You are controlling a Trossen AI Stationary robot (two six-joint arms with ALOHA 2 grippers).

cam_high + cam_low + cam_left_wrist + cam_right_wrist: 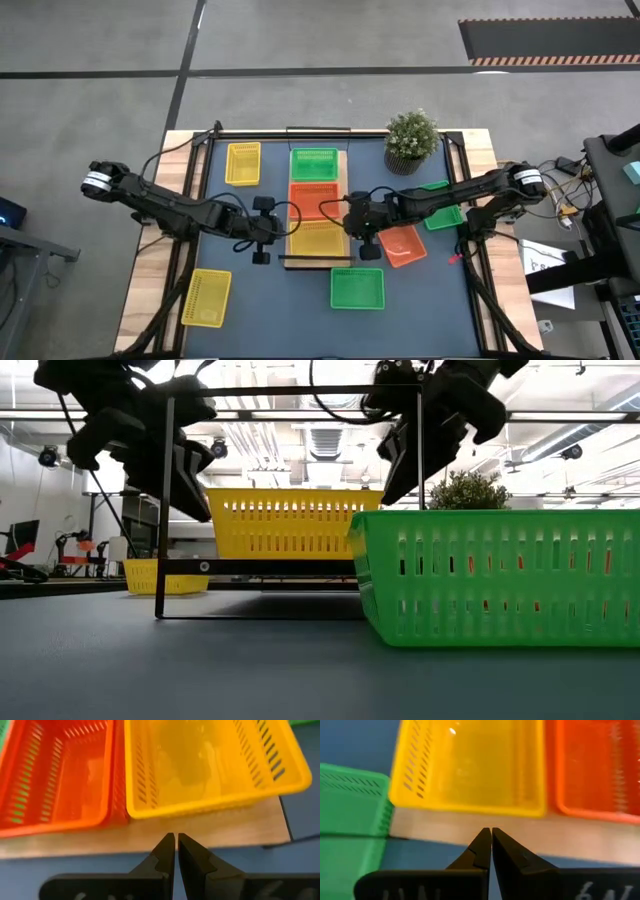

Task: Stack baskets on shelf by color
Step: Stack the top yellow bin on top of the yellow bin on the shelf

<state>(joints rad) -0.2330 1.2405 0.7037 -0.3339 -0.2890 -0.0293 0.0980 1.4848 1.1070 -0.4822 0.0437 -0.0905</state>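
The shelf [345, 172], a light-wood board with black wire ends, lies in the table's middle. On it stand a green basket [315, 164] at the far end, a red-orange basket [312, 198] in the middle and a yellow basket [318, 238] at the near end. My left gripper [176, 839] is shut and hovers over the shelf's left edge [150, 837], beside the yellow basket [210, 765] and the red-orange one [55, 775]. My right gripper [491, 833] is shut and hovers over the shelf's right edge, facing the yellow basket [470, 765].
Loose baskets lie around the shelf: yellow [243, 163] at the far left, yellow [207, 297] at the near left, green [357, 288] in front of the shelf, red-orange [403, 246] and green [440, 208] to the right. A potted plant [411, 138] stands at the far right.
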